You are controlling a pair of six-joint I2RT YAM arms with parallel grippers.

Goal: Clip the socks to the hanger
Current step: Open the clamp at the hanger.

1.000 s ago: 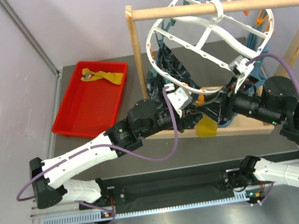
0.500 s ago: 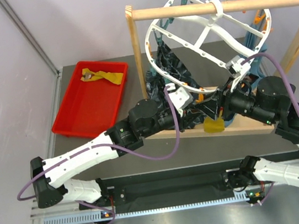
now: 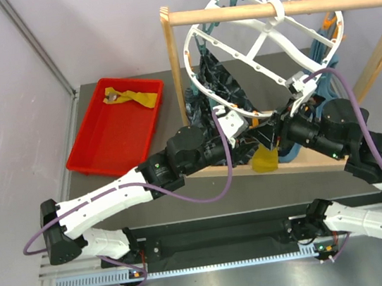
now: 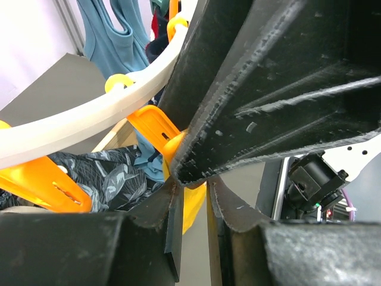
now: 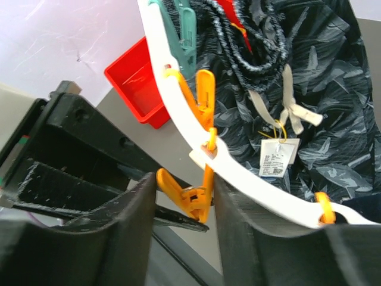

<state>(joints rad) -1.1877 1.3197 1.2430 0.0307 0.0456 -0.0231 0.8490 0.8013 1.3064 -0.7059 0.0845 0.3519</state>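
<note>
Left gripper (image 4: 193, 189) is pinched nearly closed on the yellow sock (image 3: 264, 159), which I see hanging just under the near rim of the hanger (image 5: 178, 113), while my right gripper (image 5: 186, 192) is closing around an orange peg (image 5: 190, 201) on that rim, its fingers on both sides.

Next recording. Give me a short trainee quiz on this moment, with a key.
1. True or false: a yellow sock lies in the red tray.
2. Fill in: the hanger hangs by its hook from a ___ rod.
3. What sits between the right gripper's fingers? A) the rod B) an orange clip C) the tray
Key: 1 true; 2 wooden; 3 B.
</note>
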